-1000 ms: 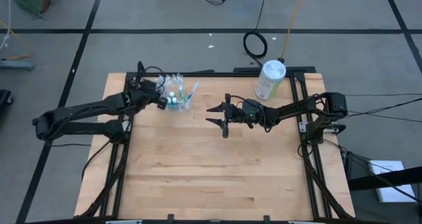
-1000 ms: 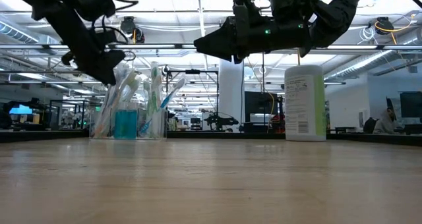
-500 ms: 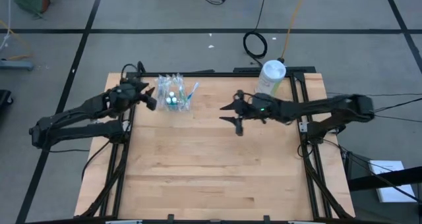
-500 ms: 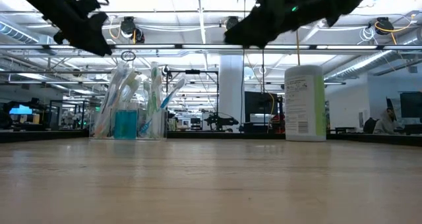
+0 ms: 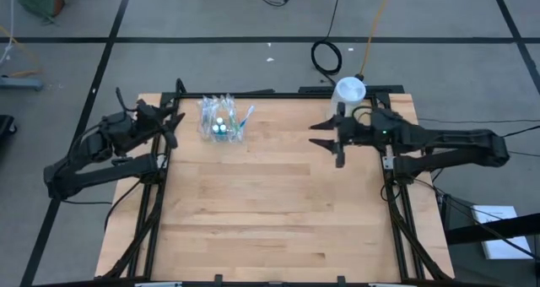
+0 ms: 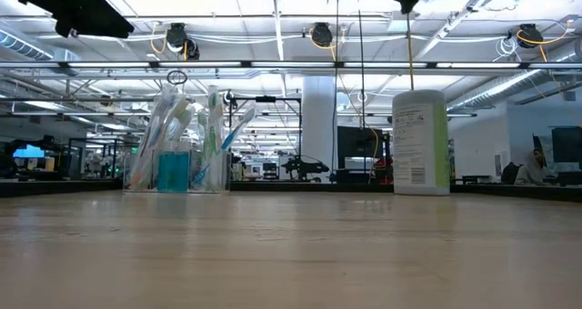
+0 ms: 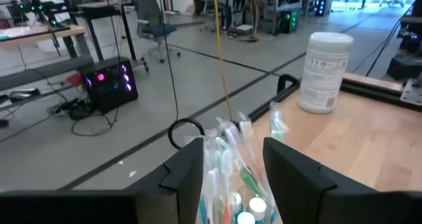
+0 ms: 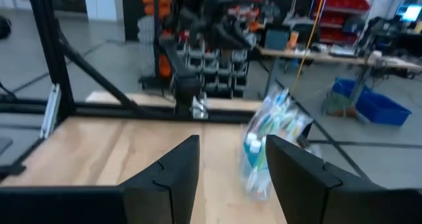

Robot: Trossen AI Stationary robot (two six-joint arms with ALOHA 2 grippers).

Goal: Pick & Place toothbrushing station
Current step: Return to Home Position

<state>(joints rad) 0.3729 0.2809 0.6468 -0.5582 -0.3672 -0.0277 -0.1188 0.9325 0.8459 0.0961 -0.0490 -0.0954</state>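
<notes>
The toothbrushing station (image 5: 221, 122) is a small clear cup holding several pale toothbrushes and small blue tubes. It stands upright on its base at the table's far left, and also shows in the low view (image 6: 177, 154). My left gripper (image 5: 173, 125) is open and empty, raised by the table's left edge, left of the cup; in the left wrist view (image 7: 232, 151) the cup (image 7: 231, 178) shows beyond the fingers. My right gripper (image 5: 325, 143) is open and empty, raised at the far right, with the cup (image 8: 270, 141) far ahead in its wrist view.
A white cylindrical canister with a green label (image 5: 348, 94) stands at the table's far right corner, just behind my right arm, and also shows in the low view (image 6: 420, 141). Bare wooden tabletop (image 5: 270, 211) spreads across the middle and near side.
My left gripper has drawn back from the cup toward the table's left edge and risen. My right gripper has drawn back from the table's middle toward the right edge and risen. The cup has stayed where it was.
</notes>
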